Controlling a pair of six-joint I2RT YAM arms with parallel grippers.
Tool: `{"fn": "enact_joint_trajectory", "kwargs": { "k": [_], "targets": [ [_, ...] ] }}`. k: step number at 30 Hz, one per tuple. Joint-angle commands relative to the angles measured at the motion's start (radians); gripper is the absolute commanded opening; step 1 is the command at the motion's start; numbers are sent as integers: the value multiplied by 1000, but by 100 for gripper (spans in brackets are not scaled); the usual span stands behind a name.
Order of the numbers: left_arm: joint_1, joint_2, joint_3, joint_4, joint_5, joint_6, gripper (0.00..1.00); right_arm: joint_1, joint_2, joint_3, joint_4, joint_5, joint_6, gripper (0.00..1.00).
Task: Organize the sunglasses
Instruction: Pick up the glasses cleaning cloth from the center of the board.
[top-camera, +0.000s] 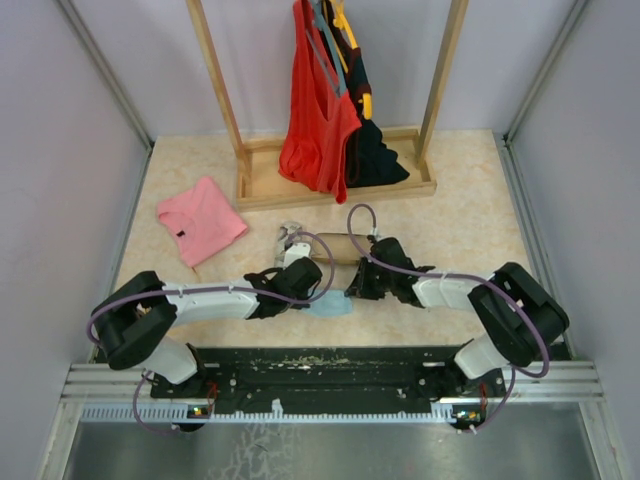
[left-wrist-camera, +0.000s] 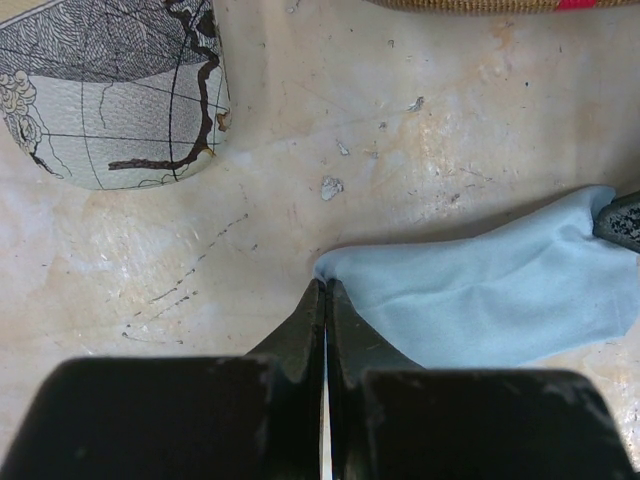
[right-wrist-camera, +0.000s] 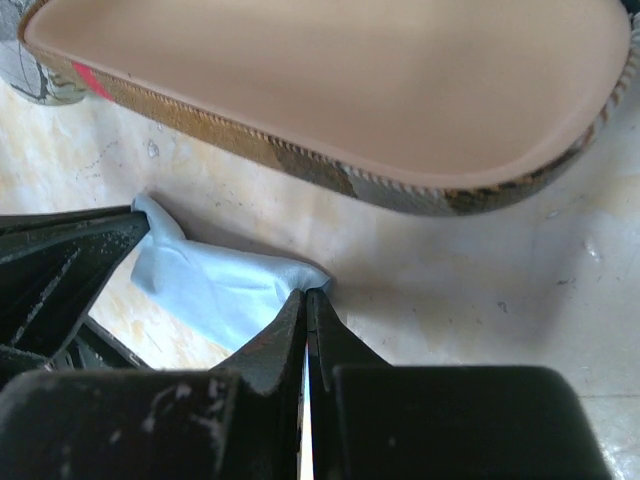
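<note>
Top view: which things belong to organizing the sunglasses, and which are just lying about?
Job: open brown oblong case with red stripe; light blue cloth, pinched by left gripper and right gripper; perhaps the pale map-printed case. No sunglasses visible.
Lying about: pink shirt; wooden clothes rack; red top and dark garment hanging on it.
</note>
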Motion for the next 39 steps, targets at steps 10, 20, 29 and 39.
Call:
{"fn": "enact_joint_trajectory", "kwargs": {
  "k": [10,20,29,39],
  "targets": [
    [9,-64,3,-16,29,13,0,15,-181,-58,85,55,-32,0],
    [14,-66,48,-15,22,22,0,15,-260,-64,65,111,-40,0],
    [34,-61,95,3,17,51,0,14,-296,-64,31,165,-55,0],
    [71,-63,133,45,40,106,0,14,-380,-64,-6,244,-74,0]
  ]
}}
